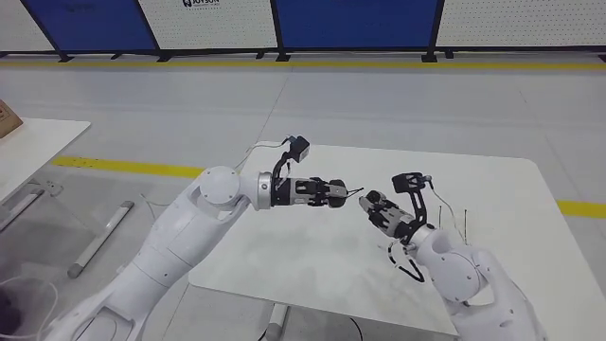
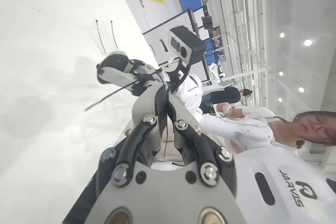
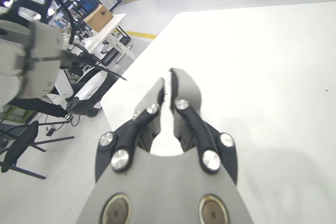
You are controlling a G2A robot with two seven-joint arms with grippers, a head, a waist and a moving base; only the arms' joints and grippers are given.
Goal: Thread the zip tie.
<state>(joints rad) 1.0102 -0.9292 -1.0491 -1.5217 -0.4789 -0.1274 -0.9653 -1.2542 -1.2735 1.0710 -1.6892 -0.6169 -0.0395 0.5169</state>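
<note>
Zip tie (image 2: 118, 89) is off the table (image 1: 312, 265), held in the air by the L gripper (image 2: 164, 86). L fingers (image 2: 157, 104) are clenched on the tie at its head end. The head sticks out past the fingertips w/ the strap's free end slanting off from it, and another part of the strap runs back between the L fingers twd the palm.

In the R wrist view the strap (image 3: 105, 70) comes out of the L gripper (image 3: 63, 58) w/ its free tip near the R gripper (image 3: 167, 78). The tip is off to one side of the R fingers (image 3: 183, 88), apart from them, not between them. R fingers are drawn almost together w/ a thin slit left, nothing seen gripped.

From the top view the two grippers face each other tip to tip over the middle of the table, w/ the strap (image 1: 352, 190) bridging most of the gap. L gripper (image 1: 333, 192) is on the side of the table's L edge.

Two spare ties (image 1: 440, 216) (image 1: 466, 218) lie flat side by side on the table, beyond the R gripper and well apart from the held one. They are roughly parallel.
</note>
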